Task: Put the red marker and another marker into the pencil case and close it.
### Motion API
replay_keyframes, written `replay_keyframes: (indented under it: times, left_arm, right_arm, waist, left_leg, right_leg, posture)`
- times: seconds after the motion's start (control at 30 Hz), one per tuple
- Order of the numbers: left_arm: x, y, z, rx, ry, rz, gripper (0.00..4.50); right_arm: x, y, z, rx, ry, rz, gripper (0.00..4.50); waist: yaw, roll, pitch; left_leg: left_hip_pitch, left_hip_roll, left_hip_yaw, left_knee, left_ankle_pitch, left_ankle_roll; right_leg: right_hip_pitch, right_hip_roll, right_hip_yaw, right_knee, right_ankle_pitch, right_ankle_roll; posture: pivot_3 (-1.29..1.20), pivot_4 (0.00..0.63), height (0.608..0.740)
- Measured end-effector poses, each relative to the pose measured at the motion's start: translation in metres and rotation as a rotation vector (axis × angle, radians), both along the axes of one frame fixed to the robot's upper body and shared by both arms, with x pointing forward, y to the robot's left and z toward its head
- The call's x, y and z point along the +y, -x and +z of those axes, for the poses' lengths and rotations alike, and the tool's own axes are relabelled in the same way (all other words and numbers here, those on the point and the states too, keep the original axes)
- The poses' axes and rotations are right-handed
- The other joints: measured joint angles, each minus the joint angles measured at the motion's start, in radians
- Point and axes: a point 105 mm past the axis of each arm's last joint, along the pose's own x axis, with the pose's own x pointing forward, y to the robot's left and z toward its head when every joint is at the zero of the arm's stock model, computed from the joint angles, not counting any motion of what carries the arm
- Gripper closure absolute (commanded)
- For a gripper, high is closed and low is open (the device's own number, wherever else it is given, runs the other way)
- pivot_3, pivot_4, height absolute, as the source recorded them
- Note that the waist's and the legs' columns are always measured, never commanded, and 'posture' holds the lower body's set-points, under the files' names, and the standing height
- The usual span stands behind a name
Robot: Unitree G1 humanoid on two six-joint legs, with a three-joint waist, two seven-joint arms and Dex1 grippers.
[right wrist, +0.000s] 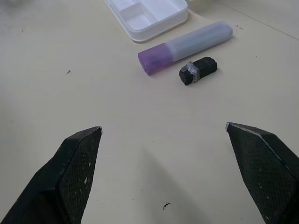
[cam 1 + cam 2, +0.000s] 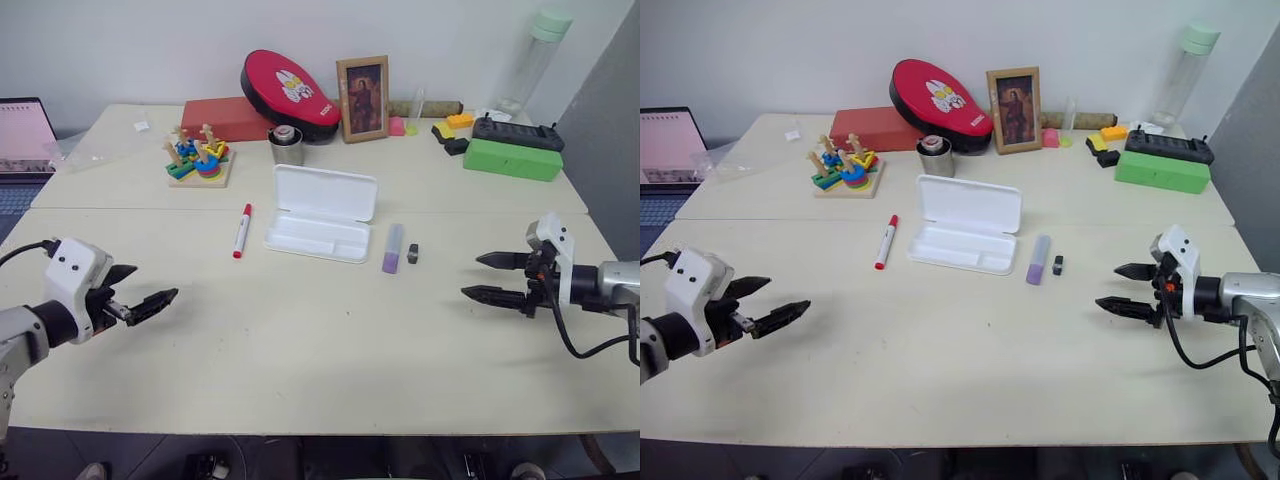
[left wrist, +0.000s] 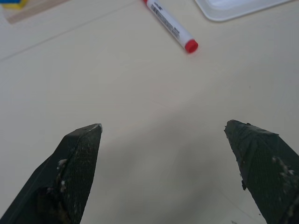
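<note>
Pencil case (image 2: 320, 225) lies lid-open at frame centre on worktop (image 2: 300, 340), ready for loading; red marker (image 2: 241, 230) just to its left, purple marker (image 2: 392, 248) just right. Left gripper (image 2: 150, 297) & right gripper (image 2: 485, 276) hover lower corners, jaws released, empty.

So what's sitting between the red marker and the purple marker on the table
The open pencil case lies between the red marker and the purple marker, its lid folded back. This shows in the left eye view.
</note>
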Motion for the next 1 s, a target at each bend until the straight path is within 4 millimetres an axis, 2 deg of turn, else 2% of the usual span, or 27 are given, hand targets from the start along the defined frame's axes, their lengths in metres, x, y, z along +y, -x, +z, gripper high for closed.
replay_keyframes:
  times: [0.5, 1.0]
  left_arm:
    - [0.0011, -0.0002, 0.0035, -0.004, -0.025, 0.003, 0.00]
    - [-0.0061, -0.0075, 0.0078, -0.031, -0.005, -0.018, 0.00]
  right_arm:
    - [0.0026, 0.0039, -0.0005, 0.016, 0.002, 0.022, 0.04]
    - [0.0085, 0.0062, -0.0023, 0.027, 0.011, 0.039, 0.04]
  waist:
    - [0.000, 0.000, 0.000]
    - [0.001, 0.000, 0.000]
  left_leg:
    - [0.000, 0.000, 0.000, 0.000, 0.000, 0.000]
    - [0.000, 0.000, 0.000, 0.000, 0.000, 0.000]
  right_leg:
    - [0.000, 0.000, 0.000, 0.000, 0.001, -0.001]
    - [0.000, 0.000, 0.000, 0.000, 0.001, -0.002]
  posture:
    - [0.00, 0.150, 0.740]
    - [0.00, 0.150, 0.740]
